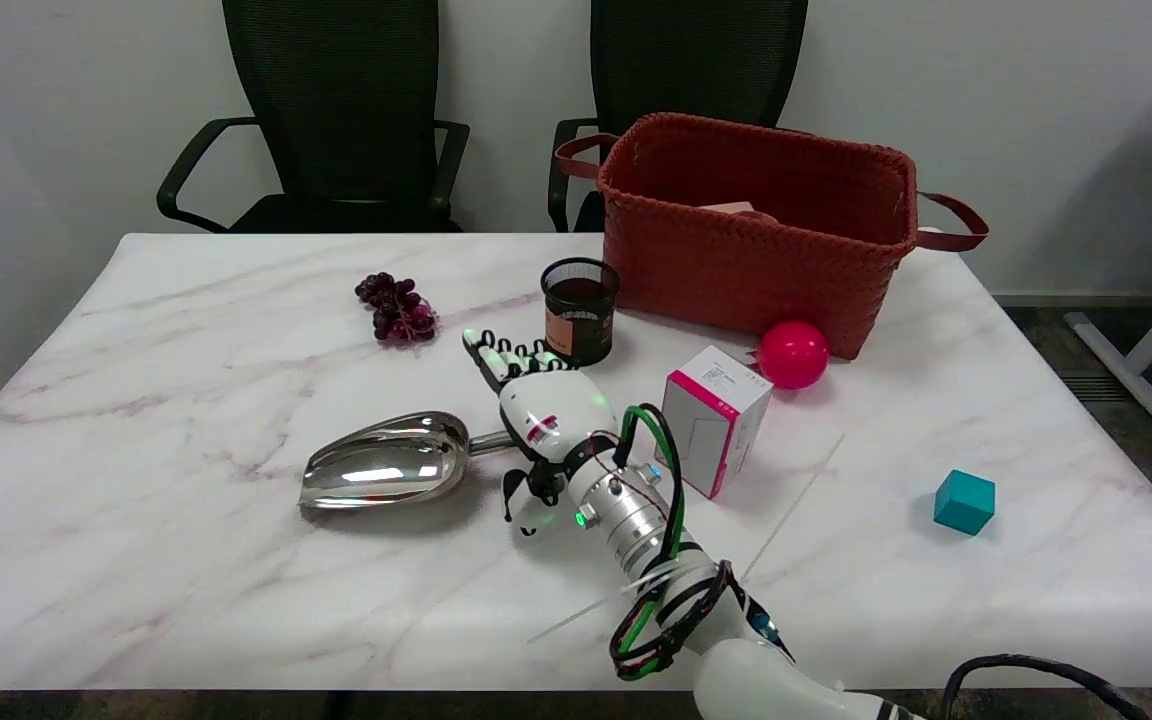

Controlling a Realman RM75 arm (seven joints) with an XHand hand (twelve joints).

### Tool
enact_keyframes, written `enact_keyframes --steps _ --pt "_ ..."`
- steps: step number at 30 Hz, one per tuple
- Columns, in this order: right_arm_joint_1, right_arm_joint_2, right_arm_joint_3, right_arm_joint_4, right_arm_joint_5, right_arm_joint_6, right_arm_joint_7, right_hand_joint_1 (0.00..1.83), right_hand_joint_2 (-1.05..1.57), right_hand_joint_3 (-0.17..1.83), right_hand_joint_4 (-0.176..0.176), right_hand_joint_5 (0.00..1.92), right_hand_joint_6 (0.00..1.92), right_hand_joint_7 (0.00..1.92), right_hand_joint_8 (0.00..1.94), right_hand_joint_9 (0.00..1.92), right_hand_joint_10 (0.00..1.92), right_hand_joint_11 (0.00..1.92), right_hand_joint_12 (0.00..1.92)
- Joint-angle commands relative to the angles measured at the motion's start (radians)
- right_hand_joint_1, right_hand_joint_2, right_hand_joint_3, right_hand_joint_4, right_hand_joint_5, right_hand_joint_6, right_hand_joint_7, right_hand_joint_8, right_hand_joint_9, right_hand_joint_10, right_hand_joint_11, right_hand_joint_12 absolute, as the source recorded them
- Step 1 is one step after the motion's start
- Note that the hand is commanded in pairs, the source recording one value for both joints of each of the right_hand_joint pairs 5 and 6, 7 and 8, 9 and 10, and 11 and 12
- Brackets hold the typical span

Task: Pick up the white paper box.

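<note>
Head view, robot hand: the right robot hand (534, 395) reached in from the near right over the table (136, 560), fingers (496, 352) stretched out and apart toward the far left, grasping nothing.
Head view, box: the white paper box (715, 418) with pink edges stood upright on the table just right of the robot hand's wrist, apart from the fingers.
Head view, scoop: a shiny metal scoop (386, 472) lay left of the hand, its handle running under the palm.
Head view, cup: a black mesh cup (579, 309) stood just beyond the fingertips.
Head view, grapes: a dark bunch of grapes (397, 307) lay left of the cup.
Head view, ball: a pink ball (793, 354) sat beyond the box, against a red woven basket (756, 260).
Head view, cube: a teal cube (964, 502) sat well apart at the near right.
</note>
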Motion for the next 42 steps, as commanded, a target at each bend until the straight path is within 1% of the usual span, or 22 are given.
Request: enact_keyframes --steps 1,14,19,21,22,24,26,28,33,39,42 --pt "-0.001 0.005 0.002 0.006 0.0 0.002 -0.003 1.38 0.23 1.58 0.0 0.03 0.03 0.24 0.24 0.37 0.37 0.28 0.28" --pt "-0.007 -0.009 -0.003 0.012 0.0 0.009 -0.012 1.38 0.24 1.57 0.0 0.03 0.03 0.25 0.25 0.37 0.37 0.28 0.28" --pt "-0.006 -0.013 -0.014 0.038 0.0 0.064 -0.013 1.38 0.24 1.57 0.0 0.03 0.03 0.25 0.25 0.37 0.37 0.28 0.28" --pt "-0.006 -0.013 -0.019 0.069 0.0 0.098 -0.013 1.38 0.23 1.57 0.0 0.03 0.03 0.25 0.25 0.37 0.37 0.28 0.28" --pt "-0.009 -0.035 -0.116 0.196 0.028 0.14 -0.05 1.38 0.23 1.56 0.0 0.03 0.03 0.25 0.25 0.37 0.37 0.28 0.28" --pt "-0.007 -0.011 -0.025 0.118 0.0 0.127 -0.011 1.38 0.23 1.56 0.0 0.03 0.03 0.25 0.25 0.37 0.37 0.28 0.28" --pt "-0.012 -0.006 -0.026 0.151 0.0 0.145 -0.01 1.38 0.23 1.56 0.0 0.03 0.03 0.25 0.25 0.37 0.37 0.27 0.27" --pt "-0.023 -0.001 -0.033 0.184 0.0 0.19 -0.006 1.38 0.23 1.56 0.0 0.03 0.03 0.25 0.25 0.36 0.36 0.26 0.26" --pt "-0.042 0.008 -0.066 0.265 -0.012 0.362 0.042 1.37 0.24 1.55 0.0 0.03 0.03 0.28 0.28 0.36 0.36 0.27 0.27" --pt "-0.043 0.062 -0.119 0.327 -0.014 0.527 0.175 1.34 0.27 1.5 0.0 0.05 0.05 0.34 0.34 0.38 0.38 0.29 0.29" --pt "-0.045 0.087 -0.141 0.346 -0.014 0.608 0.285 1.34 0.27 1.47 0.0 0.06 0.06 0.35 0.35 0.39 0.39 0.3 0.3"
